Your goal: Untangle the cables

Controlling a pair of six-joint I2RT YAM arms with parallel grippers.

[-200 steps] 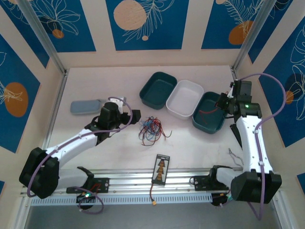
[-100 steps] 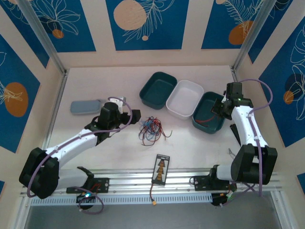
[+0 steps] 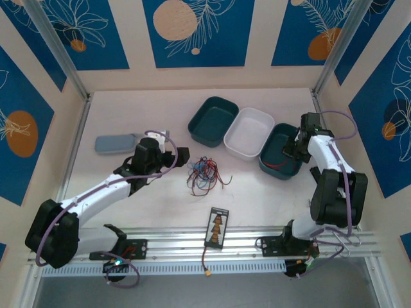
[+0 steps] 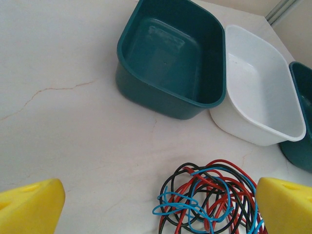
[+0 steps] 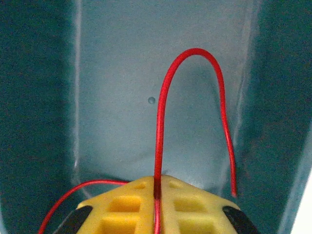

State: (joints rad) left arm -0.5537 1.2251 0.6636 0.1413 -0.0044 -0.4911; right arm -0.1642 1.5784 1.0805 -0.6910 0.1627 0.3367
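The cables (image 3: pixel 203 173), a loose knot of red, blue and black strands, lie on the pale table (image 3: pixel 128 109) near its middle, a little nearer than the row of 3 trays. The left gripper (image 3: pixel 183 156) sits just left of the knot. Its 2 yellow fingers (image 4: pixel 29 207) are spread wide apart and hold nothing; in the left wrist view the knot lies in the gap between them, closer to the right finger. The dark teal tray (image 3: pixel 212 119) on the left touches the white tray (image 3: pixel 249 131) beside it. The right gripper (image 5: pixel 157 195) reaches down into the teal tray (image 3: pixel 277 174) on the right; its 2 fingers are pressed together on 1 red cable (image 5: pixel 168 83). This cable rises from the seam, arches over and drops toward the tray floor on the right; another stretch curves off left below the fingers.
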